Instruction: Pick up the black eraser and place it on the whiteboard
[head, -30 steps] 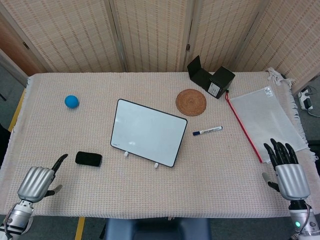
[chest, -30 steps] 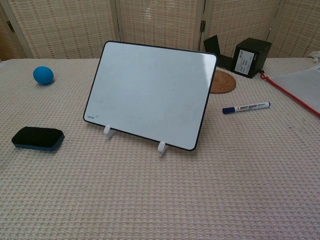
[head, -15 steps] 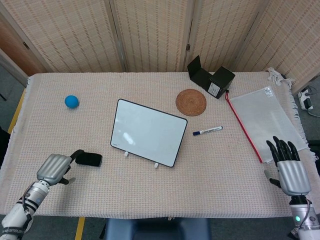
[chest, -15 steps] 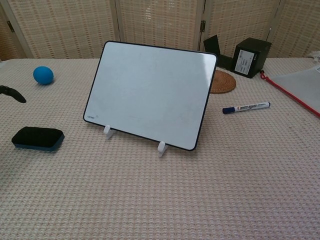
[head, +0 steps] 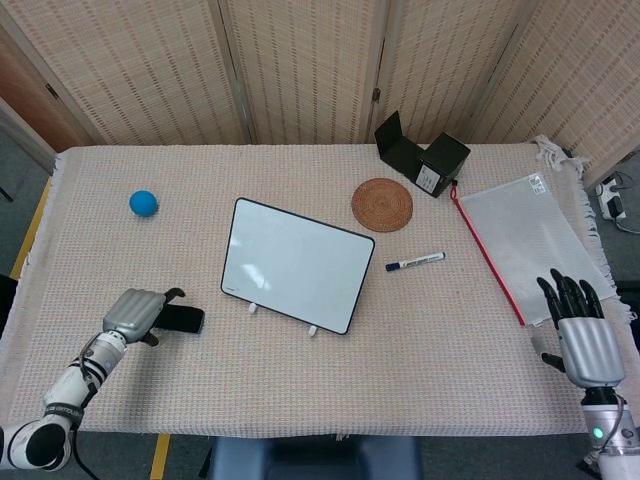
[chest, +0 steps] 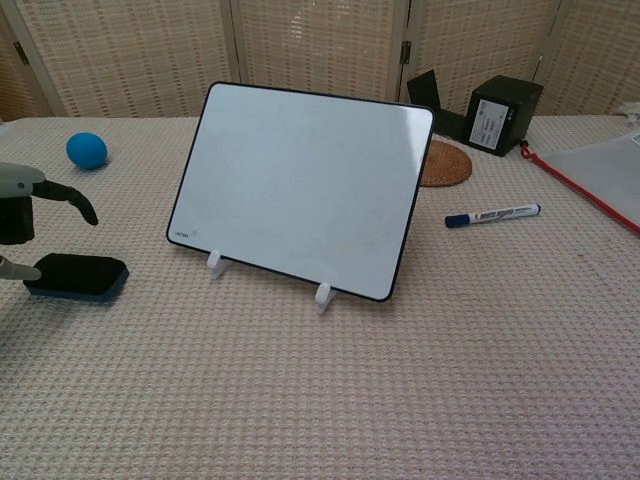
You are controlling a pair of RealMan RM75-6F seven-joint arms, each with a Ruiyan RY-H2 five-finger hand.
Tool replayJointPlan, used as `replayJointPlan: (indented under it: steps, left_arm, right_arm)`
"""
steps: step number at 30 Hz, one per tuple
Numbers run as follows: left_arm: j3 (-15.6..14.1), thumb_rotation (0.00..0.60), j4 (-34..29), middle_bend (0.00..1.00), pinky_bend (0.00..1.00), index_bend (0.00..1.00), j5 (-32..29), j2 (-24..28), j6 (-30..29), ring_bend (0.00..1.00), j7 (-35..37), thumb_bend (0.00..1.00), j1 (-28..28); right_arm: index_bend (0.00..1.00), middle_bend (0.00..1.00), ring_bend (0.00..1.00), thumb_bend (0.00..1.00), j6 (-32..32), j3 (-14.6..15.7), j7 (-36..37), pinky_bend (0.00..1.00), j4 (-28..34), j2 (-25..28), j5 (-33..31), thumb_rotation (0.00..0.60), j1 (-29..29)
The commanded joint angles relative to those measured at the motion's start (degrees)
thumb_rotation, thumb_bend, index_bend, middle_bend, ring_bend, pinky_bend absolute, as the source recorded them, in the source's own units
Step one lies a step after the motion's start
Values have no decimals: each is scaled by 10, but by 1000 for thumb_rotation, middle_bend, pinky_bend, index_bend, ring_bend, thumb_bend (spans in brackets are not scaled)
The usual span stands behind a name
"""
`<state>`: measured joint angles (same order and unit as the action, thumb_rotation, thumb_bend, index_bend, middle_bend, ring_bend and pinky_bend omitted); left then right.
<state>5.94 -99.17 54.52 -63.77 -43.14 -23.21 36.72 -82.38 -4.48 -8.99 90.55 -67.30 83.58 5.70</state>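
The black eraser (head: pixel 184 319) (chest: pixel 78 276) lies flat on the cloth, left of the whiteboard (head: pixel 295 263) (chest: pixel 300 185), which stands tilted on two white feet. My left hand (head: pixel 135 313) (chest: pixel 25 215) is at the eraser's left end. Its fingers are apart: one arches above the eraser, and the thumb lies low beside it. Nothing is held. My right hand (head: pixel 585 342) hovers at the table's front right edge with its fingers spread and empty; the chest view does not show it.
A blue ball (head: pixel 143 203) (chest: pixel 87 150) sits at the far left. A blue marker (head: pixel 415 262) (chest: pixel 493 214) lies right of the board. Behind it are a round woven coaster (head: pixel 382 204) and a black box (head: pixel 435 163). A mesh pouch (head: pixel 530 235) lies at the right.
My left hand has moved from the front left corner forward and right, up to the eraser's left end. My right hand has drifted slightly away from the front edge.
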Motion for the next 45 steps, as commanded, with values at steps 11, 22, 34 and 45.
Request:
replayJointPlan:
  steps: [11,22,34,45]
  left_arm:
    - [-27,600,51,1000,1000,241,-66,-30,41,957,1,375,53]
    - [-50,600,84,1000,1000,247,-96,-46,52,951,9,375,74]
    - [-59,600,127,1000,1000,323,-84,-68,54,943,38,375,79]
    - [-67,600,143,1000,1000,423,-84,-76,61,943,54,375,83]
  right_arm:
    - [0,0,0,313,4,-2,1,0,-4,-1,-7,600,3]
    - [0,0,0,312,5,-2,0,0,-7,-3,-9,600,5]
    - [0,0,0,312,1,-2,-4,0,-4,-4,-12,600,3]
    - [0,0,0,312,5,-2,-6,0,-5,-5,-13,600,6]
